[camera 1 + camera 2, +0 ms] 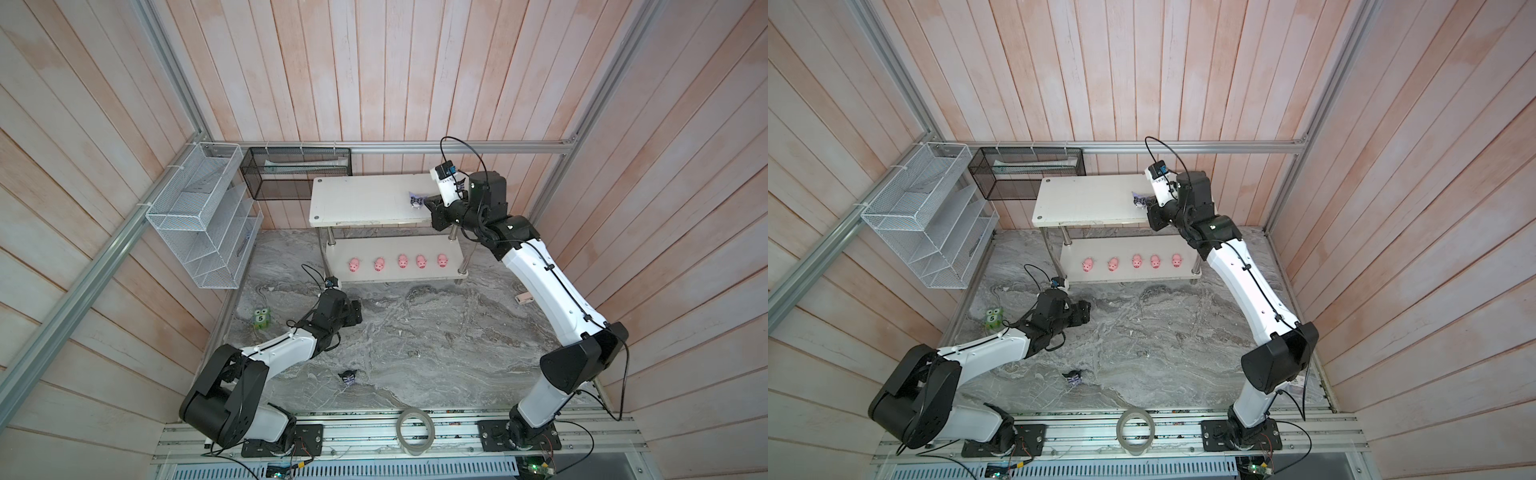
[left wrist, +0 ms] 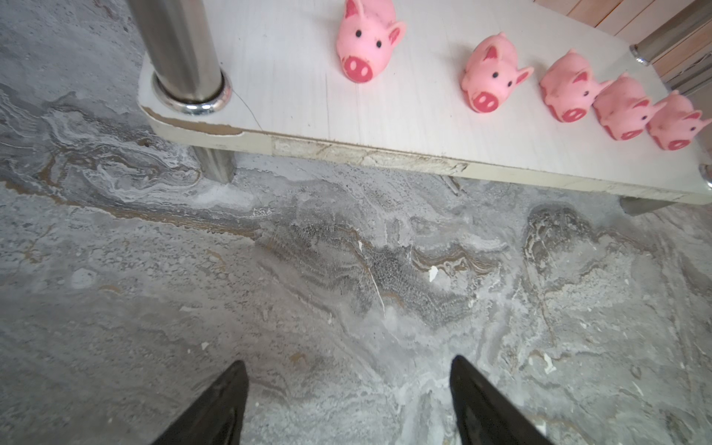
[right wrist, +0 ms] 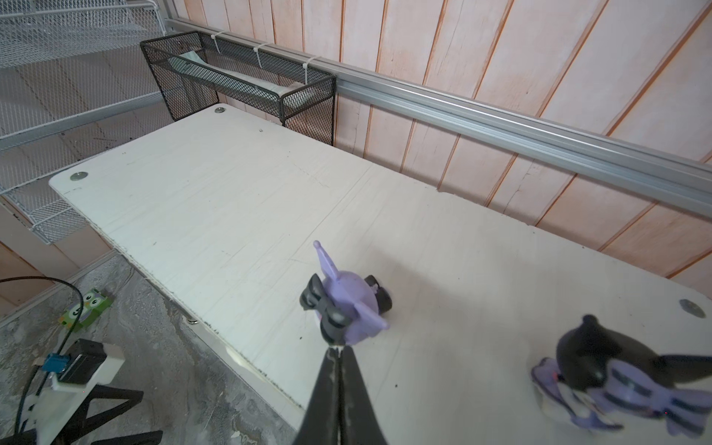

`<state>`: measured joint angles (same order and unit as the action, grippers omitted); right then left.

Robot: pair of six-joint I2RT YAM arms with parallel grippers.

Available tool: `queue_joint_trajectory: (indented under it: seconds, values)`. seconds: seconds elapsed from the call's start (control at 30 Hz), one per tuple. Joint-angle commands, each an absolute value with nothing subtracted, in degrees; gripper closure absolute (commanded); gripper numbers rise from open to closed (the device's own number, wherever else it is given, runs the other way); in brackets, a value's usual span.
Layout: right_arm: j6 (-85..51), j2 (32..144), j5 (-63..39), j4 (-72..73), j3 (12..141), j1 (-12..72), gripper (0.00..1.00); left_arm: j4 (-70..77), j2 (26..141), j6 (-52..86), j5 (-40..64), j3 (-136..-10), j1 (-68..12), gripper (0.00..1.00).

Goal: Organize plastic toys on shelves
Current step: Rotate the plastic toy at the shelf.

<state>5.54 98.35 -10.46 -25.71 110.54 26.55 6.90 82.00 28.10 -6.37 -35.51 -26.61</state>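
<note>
The shelves are a white two-tier rack: an upper board and a lower board. Several pink pigs stand in a row on the lower board. My right gripper is shut over the upper board's right end, its tips touching a purple-black figurine. Whether it pinches the figurine I cannot tell. A second figurine lies by the board's right corner. A third lies on the marble table. My left gripper hangs open and empty before the lower board.
A green toy marked "5" stands at the table's left edge. A white wire rack and a black mesh basket hang on the walls. A tape roll sits on the front rail, a small beige piece by the right arm.
</note>
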Motion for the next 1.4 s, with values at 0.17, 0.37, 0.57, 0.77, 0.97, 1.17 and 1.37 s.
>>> queue_joint_trajectory:
  seconds: [0.17,0.37,0.57,0.77,0.97,1.17,1.37]
  values:
    - [4.9,100.3,-11.6,-25.3,113.7,25.4,0.94,7.0,82.8,27.5,-6.2,-36.3,-26.2,0.17]
    - [5.1,101.6,-11.6,-26.3,115.6,25.2,0.94,6.9,83.1,27.4,-6.2,-36.5,-26.0,0.17]
    - [5.3,101.8,-11.6,-26.1,115.7,25.2,0.94,7.1,83.4,27.5,-6.1,-36.6,-26.1,0.17]
    - [5.3,102.6,-11.7,-26.2,116.3,25.0,0.94,7.0,83.5,27.4,-6.1,-36.5,-26.0,0.17]
    - [5.5,104.0,-12.1,-27.0,118.3,24.8,0.94,7.1,83.6,27.5,-6.1,-36.3,-26.0,0.17]
    - [5.4,105.1,-12.6,-27.2,119.7,24.7,0.93,7.1,83.6,27.5,-6.2,-36.3,-25.9,0.17]
    - [5.4,105.4,-12.9,-28.0,120.8,24.7,0.93,7.0,83.5,27.4,-6.1,-36.3,-25.8,0.17]
